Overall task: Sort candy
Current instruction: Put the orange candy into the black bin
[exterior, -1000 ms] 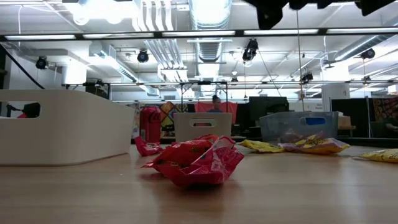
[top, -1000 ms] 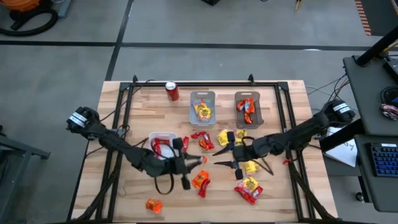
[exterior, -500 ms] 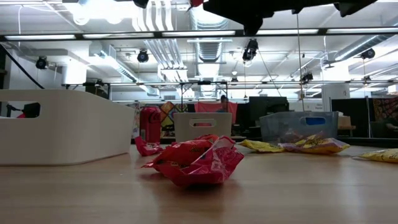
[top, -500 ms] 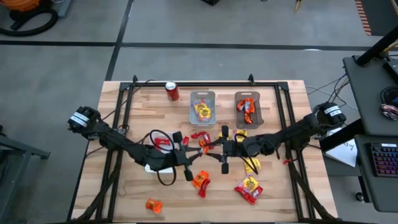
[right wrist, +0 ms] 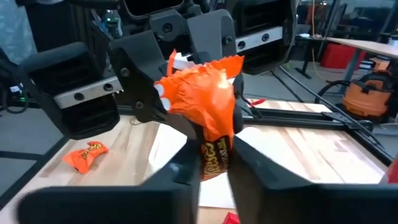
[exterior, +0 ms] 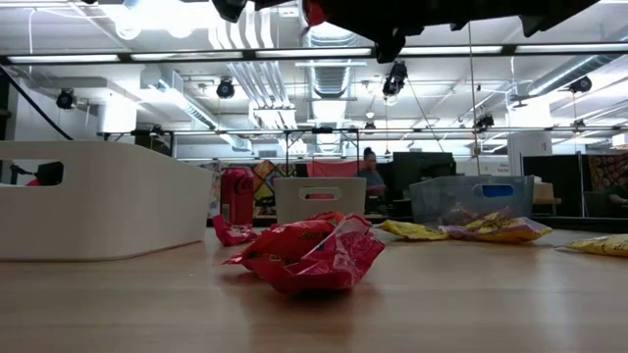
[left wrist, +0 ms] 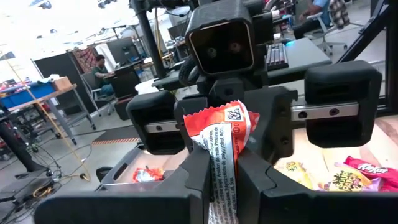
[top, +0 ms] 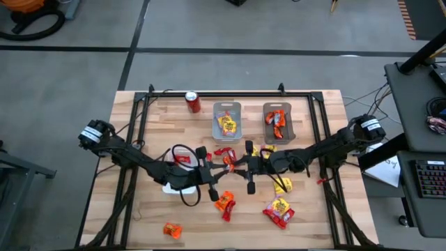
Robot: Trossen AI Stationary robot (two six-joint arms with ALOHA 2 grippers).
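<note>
A slatted wooden table (top: 139, 146) framed by black rails carries a smooth white tray (exterior: 98, 201), two grey bins (top: 227, 120) and crinkly loose candy (top: 279, 210) in red, yellow and orange. Above its middle the two dark arms meet tip to tip. The left gripper (left wrist: 222, 163) pinches an orange packet (right wrist: 202, 99), fingers pressed together on its foil; the right gripper (right wrist: 208, 163) clamps the same packet from the opposite side. A red can (top: 192, 102) stands at the far edge. One orange piece (top: 172, 229) lies alone near the front edge, with bare planks around it.
</note>
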